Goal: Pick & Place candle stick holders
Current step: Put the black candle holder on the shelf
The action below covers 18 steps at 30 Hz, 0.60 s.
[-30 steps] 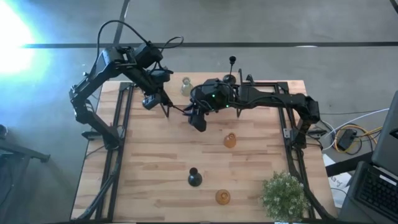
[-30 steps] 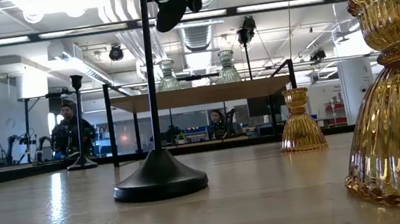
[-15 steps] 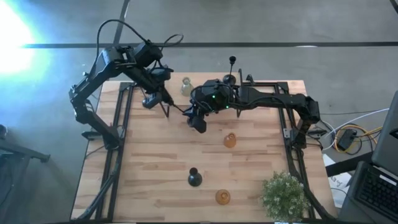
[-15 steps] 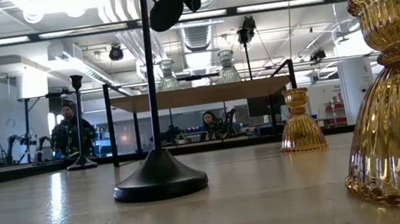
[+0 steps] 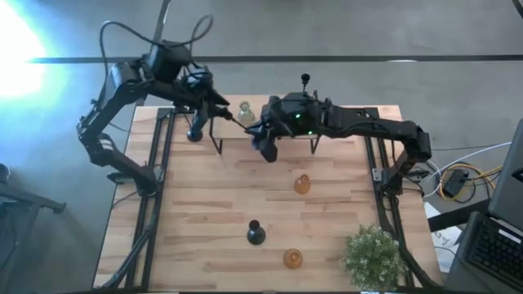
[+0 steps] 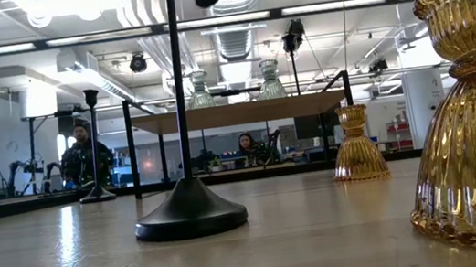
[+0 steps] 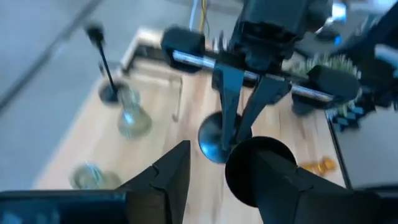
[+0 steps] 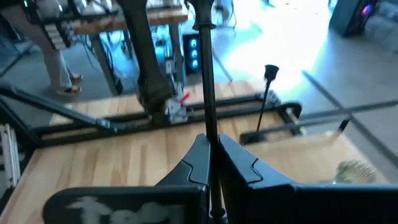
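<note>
– Risk check, pls. Where's the held piece?

– Black candle stick holder (image 8: 207,74) is pinched by its thin stem in the right gripper (image 8: 209,140), fingers pressed tight on it. It's up off the table (image 5: 204,212), over the far side. Left gripper (image 7: 214,152) faces it close by, fingers spread, nothing in them.

– So what goes wrong?

– Thin stem, heavy round base: I'd guess it pivots or slides in the pinch if the arm swings fast. Also the 2 arms are v. close, so a bump from the left one could knock it loose. Pale-green glass holder (image 5: 244,113) sits just beside that spot, and a drop could hit it.

– Rest of the set?

– On the table: another black holder (image 5: 256,233) near centre, 2 amber holders (image 5: 302,184), w/ the potted plant (image 5: 374,253) at the near right corner.

– Views differ?

– Yes. Right wrist view shows the pinch itself; high view also shows the stem running into the fingertips. Left wrist view shows the base end-on. Low view shows only dark gripper parts at its top edge, but proves the near black holder stands upright.
</note>
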Available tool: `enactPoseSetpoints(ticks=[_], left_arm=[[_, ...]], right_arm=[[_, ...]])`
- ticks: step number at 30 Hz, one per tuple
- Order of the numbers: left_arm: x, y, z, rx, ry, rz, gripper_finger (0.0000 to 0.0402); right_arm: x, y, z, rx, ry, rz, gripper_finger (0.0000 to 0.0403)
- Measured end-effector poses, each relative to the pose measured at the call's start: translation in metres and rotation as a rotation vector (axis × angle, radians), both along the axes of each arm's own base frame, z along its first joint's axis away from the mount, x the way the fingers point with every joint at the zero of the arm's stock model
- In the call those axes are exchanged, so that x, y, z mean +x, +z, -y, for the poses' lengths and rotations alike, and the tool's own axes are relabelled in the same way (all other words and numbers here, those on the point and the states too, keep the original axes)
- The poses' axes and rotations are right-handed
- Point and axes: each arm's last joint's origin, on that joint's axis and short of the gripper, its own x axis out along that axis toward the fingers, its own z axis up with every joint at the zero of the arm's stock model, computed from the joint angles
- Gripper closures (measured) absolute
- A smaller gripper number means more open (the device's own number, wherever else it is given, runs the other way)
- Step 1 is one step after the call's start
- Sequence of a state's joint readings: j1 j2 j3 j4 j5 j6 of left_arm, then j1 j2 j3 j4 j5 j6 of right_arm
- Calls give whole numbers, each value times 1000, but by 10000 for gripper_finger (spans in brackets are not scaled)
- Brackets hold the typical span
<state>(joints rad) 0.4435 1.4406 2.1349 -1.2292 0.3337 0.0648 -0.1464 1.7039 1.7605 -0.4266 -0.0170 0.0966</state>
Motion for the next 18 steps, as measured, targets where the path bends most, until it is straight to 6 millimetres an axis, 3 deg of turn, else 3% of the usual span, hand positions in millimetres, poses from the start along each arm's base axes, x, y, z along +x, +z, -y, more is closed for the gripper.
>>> enactPoseSetpoints(ticks=[7,13,18], left_arm=[[-10,18,5,71,-7,142,243],[-16,16,6,73,23,110,243],[-31,17,12,90,66,140,243]], right_arm=[[-7,-3,8,10,-33,-59,395],[-11,-7,7,-1,-42,-120,395],[-23,10,6,-52,-50,-65,395]])
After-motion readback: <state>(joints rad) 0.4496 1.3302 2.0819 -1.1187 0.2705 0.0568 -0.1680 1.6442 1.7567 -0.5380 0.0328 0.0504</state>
